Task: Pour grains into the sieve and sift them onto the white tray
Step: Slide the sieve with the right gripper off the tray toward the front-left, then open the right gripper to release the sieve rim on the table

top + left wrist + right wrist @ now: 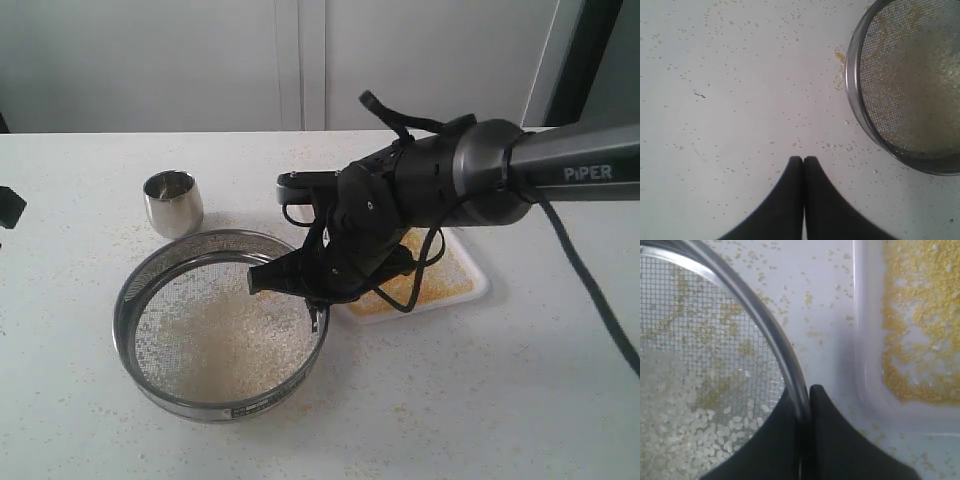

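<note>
Edges first. The sieve (200, 405) is held tilted, its far side raised off the table (480, 400), w/ its right-hand rim just beside the near-left corner of the white tray (478, 285). They're apart, not overlapping. In my right wrist view only a thin strip of tabletop runs btwn the sieve rim (765, 330) and the tray's raised edge (865, 340), and that strip is dotted w/ stray granules.

A small steel cup (173, 203) stands upright behind the sieve, near it but not touching. There's open room in front of the sieve and across the front right of the table. The left side is open too.

Grains: the paler, coarser ones (215, 335) lie on the mesh. The fine yellow meal (450, 275) is spread on the tray floor, w/ bare patches showing through.

My right arm comes in from the right edge w/ the forearm about level. The wrist bends down over the tray and hides much of it, w/ a cable looping under. My right gripper (804, 392) is clamped on the sieve rim, one finger inside the wall and one outside.

My left gripper (803, 159) has its fingers pressed together on nothing. It hangs over bare, speckled tabletop w/ the sieve (852, 75) off to one side, clear of it.
</note>
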Controlling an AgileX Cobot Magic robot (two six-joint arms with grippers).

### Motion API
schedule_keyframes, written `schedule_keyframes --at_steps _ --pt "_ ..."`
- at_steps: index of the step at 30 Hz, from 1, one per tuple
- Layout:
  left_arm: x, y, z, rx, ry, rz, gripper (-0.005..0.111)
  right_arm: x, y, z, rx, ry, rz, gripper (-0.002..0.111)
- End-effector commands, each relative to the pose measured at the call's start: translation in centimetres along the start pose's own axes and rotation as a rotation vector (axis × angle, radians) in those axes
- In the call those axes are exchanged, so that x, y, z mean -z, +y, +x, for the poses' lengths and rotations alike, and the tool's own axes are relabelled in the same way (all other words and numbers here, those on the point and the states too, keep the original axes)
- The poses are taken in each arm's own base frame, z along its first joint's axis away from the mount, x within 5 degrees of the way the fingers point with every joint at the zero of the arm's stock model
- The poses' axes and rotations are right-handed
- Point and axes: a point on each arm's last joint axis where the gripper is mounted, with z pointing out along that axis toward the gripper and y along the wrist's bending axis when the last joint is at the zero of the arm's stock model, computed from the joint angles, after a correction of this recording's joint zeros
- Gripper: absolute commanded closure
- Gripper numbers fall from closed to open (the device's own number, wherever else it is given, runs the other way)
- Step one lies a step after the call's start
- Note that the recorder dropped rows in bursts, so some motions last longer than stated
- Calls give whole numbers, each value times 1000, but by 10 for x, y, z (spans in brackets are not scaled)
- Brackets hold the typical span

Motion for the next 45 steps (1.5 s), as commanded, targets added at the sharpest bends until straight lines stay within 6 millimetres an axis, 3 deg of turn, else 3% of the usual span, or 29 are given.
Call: schedule_keyframes --at_steps 1,12,21,31,35,45 --pt "1 0 3 2 6 0 107 -7 1 -2 -21 -29 -17 108" --pt "1 0 3 2 6 0 107 -25 -2 4 -25 16 2 107" --pt "1 0 3 2 6 0 107 -26 -1 4 -44 15 -9 82" --pt "1 0 3 2 6 0 107 -26 -2 6 -63 30 -3 80" --pt "1 0 3 2 6 0 107 -25 -2 7 -70 42 1 72" --pt "1 0 3 2 6 0 107 8 4 1 -123 29 -32 71"
